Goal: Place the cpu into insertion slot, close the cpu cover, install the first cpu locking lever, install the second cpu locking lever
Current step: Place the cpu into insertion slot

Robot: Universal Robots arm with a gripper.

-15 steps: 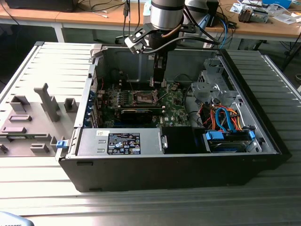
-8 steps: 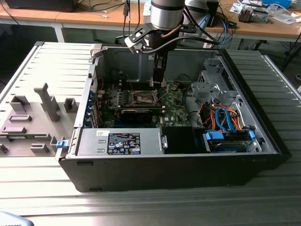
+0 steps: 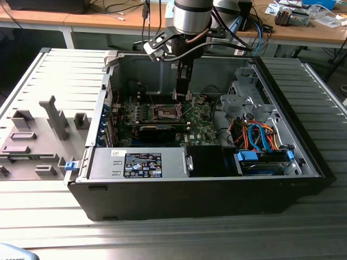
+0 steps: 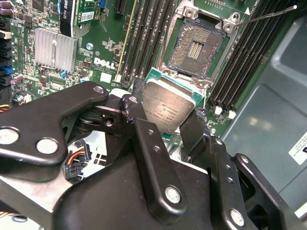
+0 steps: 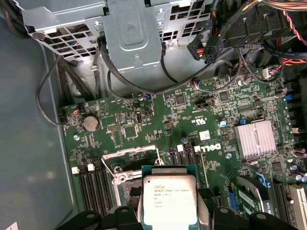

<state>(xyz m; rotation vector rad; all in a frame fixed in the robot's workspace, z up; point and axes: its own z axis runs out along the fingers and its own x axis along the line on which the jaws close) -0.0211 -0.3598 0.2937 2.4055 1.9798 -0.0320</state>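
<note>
My gripper (image 4: 168, 115) is shut on the cpu (image 4: 168, 108), a flat grey metal square on a green substrate, pinched by its two opposite edges. In both wrist views the cpu (image 5: 169, 199) hangs above the board, beside the insertion slot (image 4: 196, 48) and apart from it. The slot's dark contact field lies bare inside its silvery rim. A thin wire locking lever (image 4: 268, 14) stands lifted off the slot (image 5: 125, 184). I cannot tell the cpu cover apart from the rim. In the exterior view the gripper (image 3: 183, 89) reaches down into the case, just above the slot (image 3: 167, 112).
The open computer case (image 3: 135, 206) lies on a slatted metal table. Black memory slots (image 4: 144, 33) flank the socket. A finned heatsink (image 5: 255, 139) and a grey drive cage (image 5: 129, 28) with cables are close by. A grey fixture plate (image 3: 43, 130) lies at the exterior view's left.
</note>
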